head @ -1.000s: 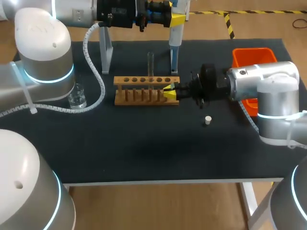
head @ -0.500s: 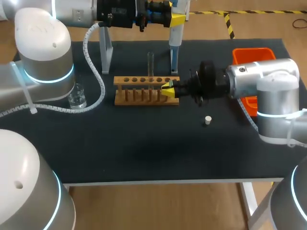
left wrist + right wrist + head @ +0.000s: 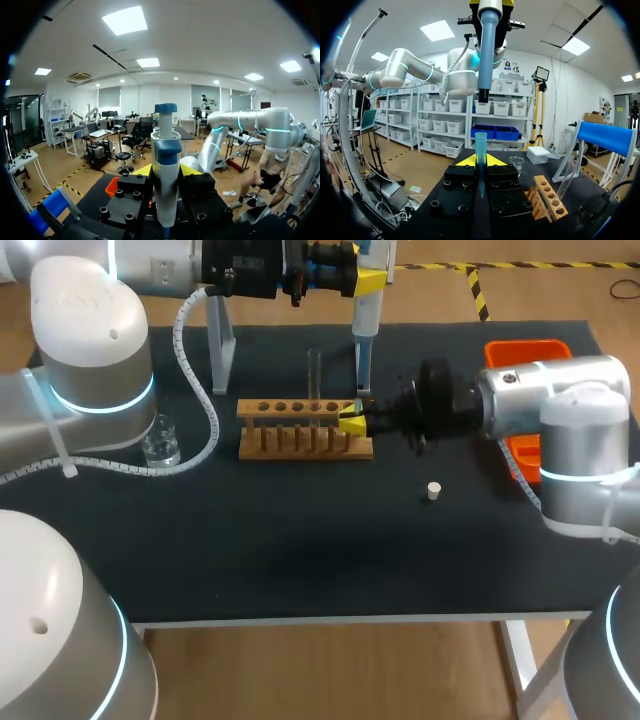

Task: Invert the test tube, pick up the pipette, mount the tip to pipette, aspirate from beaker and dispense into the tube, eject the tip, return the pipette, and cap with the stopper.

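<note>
Right claw (image 3: 480, 161) clamps blue tip (image 3: 480, 145), clear only in right wrist view; left claw (image 3: 165, 171) clamps pipette (image 3: 165, 150).

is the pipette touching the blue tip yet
Apart. Right wrist view shows open space between the pipette nose and the blue tip below it.

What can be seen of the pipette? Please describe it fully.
The pipette looks like plastic: a blue knob, a white upper body with a blue collar, then a long blue shaft with a dark end. It hangs upright over the far side of the table, clamped in the left gripper. Its end is bare, above and apart from the tip in the right gripper.
</note>
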`<state>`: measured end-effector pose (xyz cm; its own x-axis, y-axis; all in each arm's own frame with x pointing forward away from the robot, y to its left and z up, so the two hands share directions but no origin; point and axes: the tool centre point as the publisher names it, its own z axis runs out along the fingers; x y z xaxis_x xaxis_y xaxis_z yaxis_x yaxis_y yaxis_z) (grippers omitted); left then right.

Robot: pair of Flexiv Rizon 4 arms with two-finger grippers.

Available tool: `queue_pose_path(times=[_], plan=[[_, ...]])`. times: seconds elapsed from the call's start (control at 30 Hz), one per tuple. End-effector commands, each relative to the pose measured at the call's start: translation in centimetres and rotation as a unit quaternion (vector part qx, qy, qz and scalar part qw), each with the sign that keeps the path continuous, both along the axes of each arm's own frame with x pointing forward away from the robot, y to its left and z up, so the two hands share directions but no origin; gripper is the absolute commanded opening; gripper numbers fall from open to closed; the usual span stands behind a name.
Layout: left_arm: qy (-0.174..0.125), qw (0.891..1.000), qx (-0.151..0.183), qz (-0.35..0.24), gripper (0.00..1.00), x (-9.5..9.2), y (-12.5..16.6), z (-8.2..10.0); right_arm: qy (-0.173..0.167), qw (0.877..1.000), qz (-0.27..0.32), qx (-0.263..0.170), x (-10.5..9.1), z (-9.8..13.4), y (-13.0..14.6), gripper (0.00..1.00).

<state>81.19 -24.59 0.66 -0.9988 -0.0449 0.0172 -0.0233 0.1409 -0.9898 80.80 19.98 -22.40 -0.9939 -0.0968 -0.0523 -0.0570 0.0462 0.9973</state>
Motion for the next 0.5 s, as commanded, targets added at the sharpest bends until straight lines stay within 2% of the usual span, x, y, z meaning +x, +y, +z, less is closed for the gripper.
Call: queue_pose_path(times=[0.03, 0.5], plan=[[0.001, 1.0, 0.001, -0.001, 0.0, 0.07, 0.02, 0.09, -0.001, 1.0, -0.001, -0.002, -0.12, 0.42, -0.11, 0.0], [0.001, 1.0, 0.001, -0.001, 0.0, 0.07, 0.02, 0.09, -0.002, 1.0, -0.003, 0.0, -0.01, 0.76, -0.08, 0.0]])
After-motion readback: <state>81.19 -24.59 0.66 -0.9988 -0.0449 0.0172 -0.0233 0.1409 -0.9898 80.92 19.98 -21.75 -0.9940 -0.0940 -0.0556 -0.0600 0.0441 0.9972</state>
